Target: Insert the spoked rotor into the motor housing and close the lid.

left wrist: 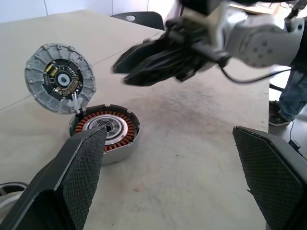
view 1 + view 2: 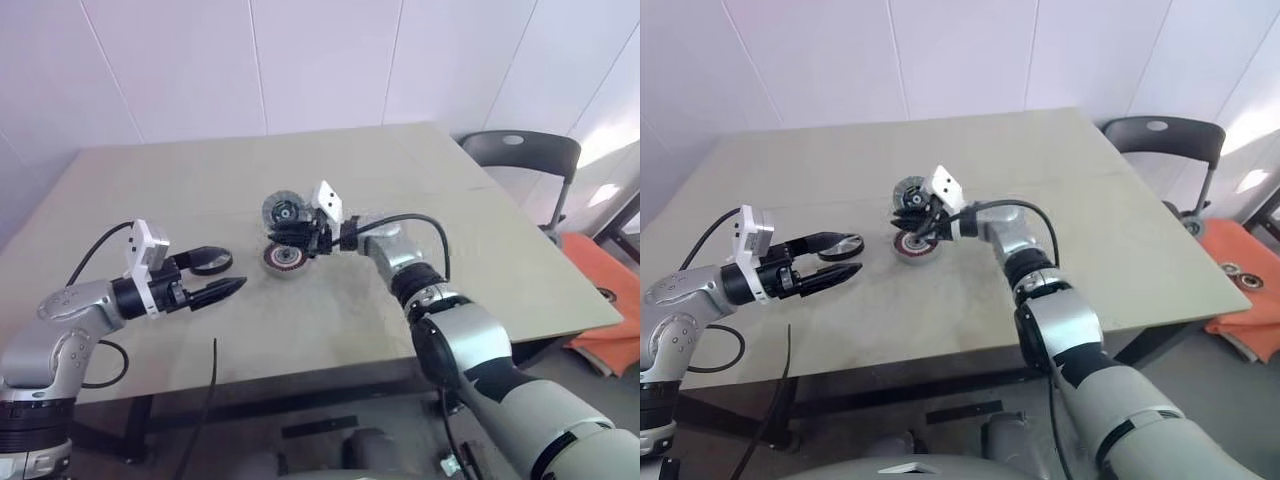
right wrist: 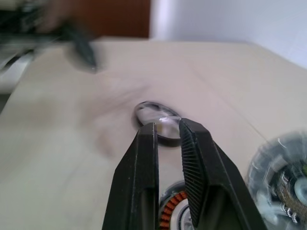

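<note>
Two sets of fingers: left fingers [image 1: 168,143] spread just beside the spoked rotor [image 2: 845,246] on the bench [image 2: 400,180]; right fingers [image 3: 167,129] nearly pressed together, empty, above the motor housing [image 1: 104,134], its lid [image 1: 60,76] upright. I should grip the rim level and lower it centred.

Bright, even daylight (soft shadows); right wrist view motion-blurred.

My head's two eyes look down over the table [image 2: 200,180]; each wrist camera peers close along its own claw (both share the motor housing [image 1: 106,134] ahead).
</note>
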